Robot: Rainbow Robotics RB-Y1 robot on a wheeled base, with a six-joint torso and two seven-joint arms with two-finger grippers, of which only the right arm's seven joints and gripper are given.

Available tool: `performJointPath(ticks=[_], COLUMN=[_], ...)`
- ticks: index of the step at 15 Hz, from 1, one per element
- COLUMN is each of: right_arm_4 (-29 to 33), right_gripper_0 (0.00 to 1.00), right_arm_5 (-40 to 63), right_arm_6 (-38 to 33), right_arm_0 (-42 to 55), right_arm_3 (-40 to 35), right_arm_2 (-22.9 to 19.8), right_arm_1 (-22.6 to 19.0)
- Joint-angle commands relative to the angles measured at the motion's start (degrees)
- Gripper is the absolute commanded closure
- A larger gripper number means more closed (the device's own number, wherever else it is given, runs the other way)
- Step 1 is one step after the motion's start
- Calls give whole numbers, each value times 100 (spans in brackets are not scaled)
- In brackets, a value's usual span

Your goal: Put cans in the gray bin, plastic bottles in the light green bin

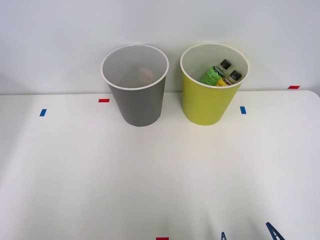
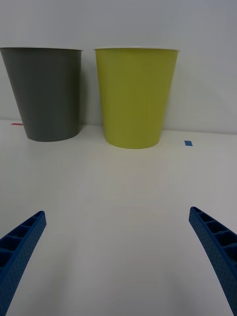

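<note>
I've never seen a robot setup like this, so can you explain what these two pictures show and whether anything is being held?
A two-armed robot sorts rubbish on a white table. One picture looks down from above its arms; the other comes from a camera on its right wrist. The blue ribbed prongs are the right gripper, open and holding nothing. A tall dark gray bin and a tall yellow-green bin stand side by side. Two black-capped plastic bottles lie in the green one. Small red and blue tape marks dot the table.
</note>
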Motion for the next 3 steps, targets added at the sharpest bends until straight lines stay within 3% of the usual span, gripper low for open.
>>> performJointPath(ticks=[1,3], right_arm_4=[0,0], right_gripper_0=[0,0], right_arm_5=[0,0], right_arm_6=[0,0], right_arm_0=[0,0], right_arm_3=[0,0], right_arm_2=[0,0], right_arm_1=[0,0])
